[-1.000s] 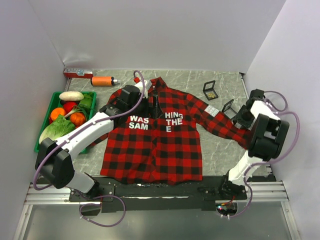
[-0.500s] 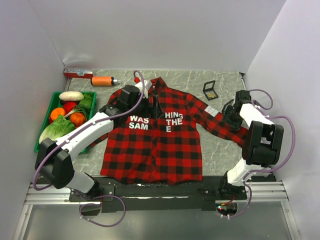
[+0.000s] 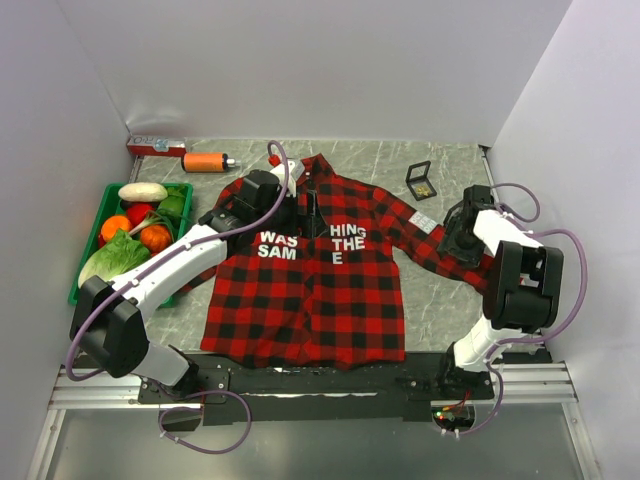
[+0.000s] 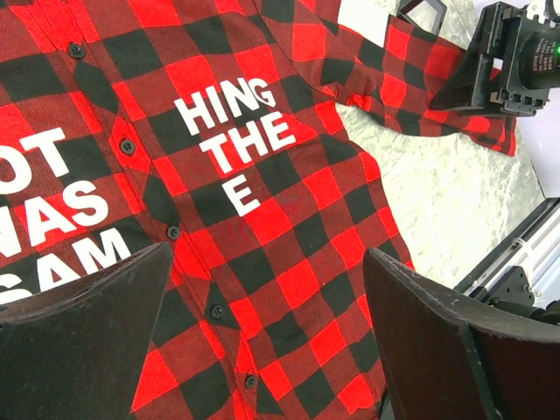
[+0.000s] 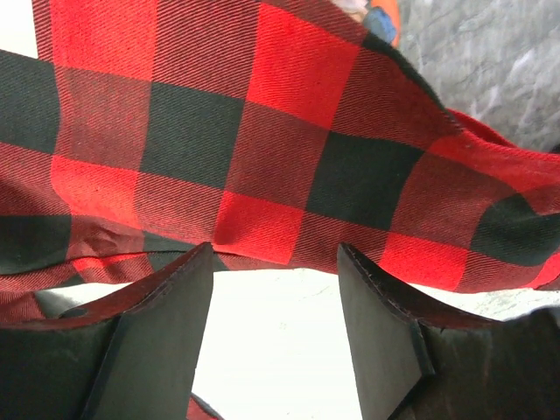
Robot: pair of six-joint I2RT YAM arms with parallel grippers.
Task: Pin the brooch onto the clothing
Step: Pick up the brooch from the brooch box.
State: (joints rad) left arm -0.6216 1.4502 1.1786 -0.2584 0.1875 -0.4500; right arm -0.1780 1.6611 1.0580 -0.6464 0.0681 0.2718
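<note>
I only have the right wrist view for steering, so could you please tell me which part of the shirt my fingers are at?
Observer: The right gripper is over the shirt's sleeve on its own side, toward the cuff.
Operator: Thank you. Is the left arm holding anything?
Observer: No, the left gripper hovers open and empty above the lettered chest.
Operator: What lies near that sleeve?
Observer: Two small open black boxes sit on the table just beyond it.

One plaid shirt (image 3: 300, 290), one green crate (image 3: 187, 196) of produce, one orange bottle (image 3: 207, 161), one flat red box (image 3: 155, 147) and two small black cases (image 3: 420, 179) lie on the surface (image 3: 440, 300). Two pincers: left pincer (image 4: 267, 289), right pincer (image 5: 273, 289).
</note>
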